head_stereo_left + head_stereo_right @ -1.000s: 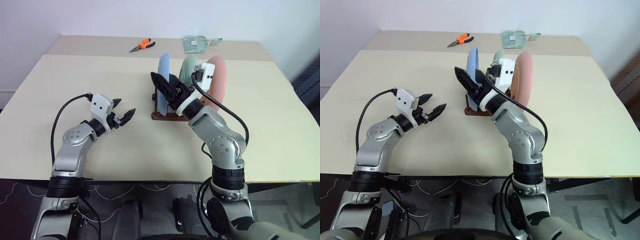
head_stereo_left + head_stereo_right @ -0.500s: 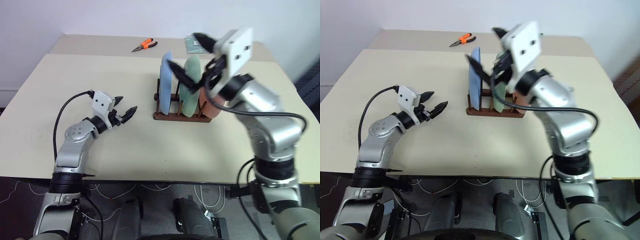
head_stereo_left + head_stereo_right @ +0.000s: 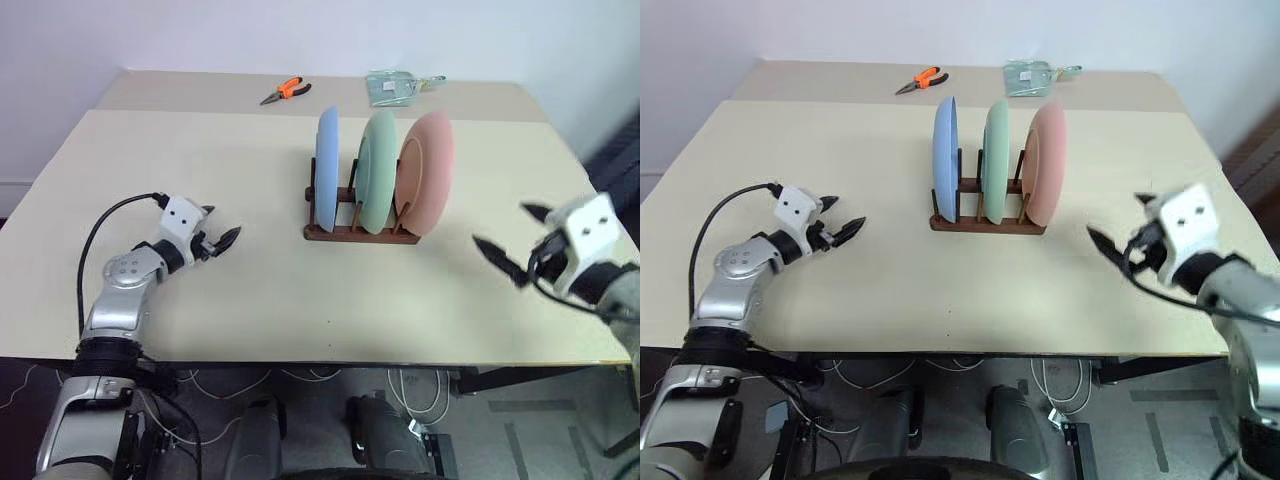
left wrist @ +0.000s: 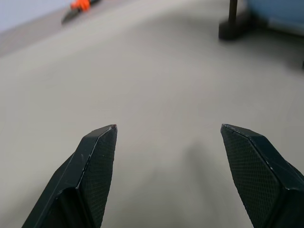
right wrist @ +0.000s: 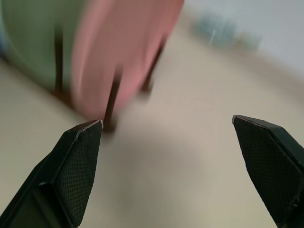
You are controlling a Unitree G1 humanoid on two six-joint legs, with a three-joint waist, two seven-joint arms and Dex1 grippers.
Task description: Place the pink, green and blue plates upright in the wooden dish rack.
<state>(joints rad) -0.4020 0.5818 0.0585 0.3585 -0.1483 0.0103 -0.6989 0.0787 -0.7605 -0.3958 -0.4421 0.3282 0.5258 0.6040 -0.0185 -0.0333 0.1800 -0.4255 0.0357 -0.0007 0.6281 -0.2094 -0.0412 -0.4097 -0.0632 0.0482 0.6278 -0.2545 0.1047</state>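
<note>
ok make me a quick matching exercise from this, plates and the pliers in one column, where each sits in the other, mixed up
Things:
1. blue plate
2. green plate
3. pink plate
4. orange-handled pliers

Places:
A. middle slot of the wooden dish rack
B. far edge of the table, beyond the rack
C. rack slot on the robot's right
D. rack slot on the robot's left

Pairs: 1-D, 2-A, 3-C, 4-B
</note>
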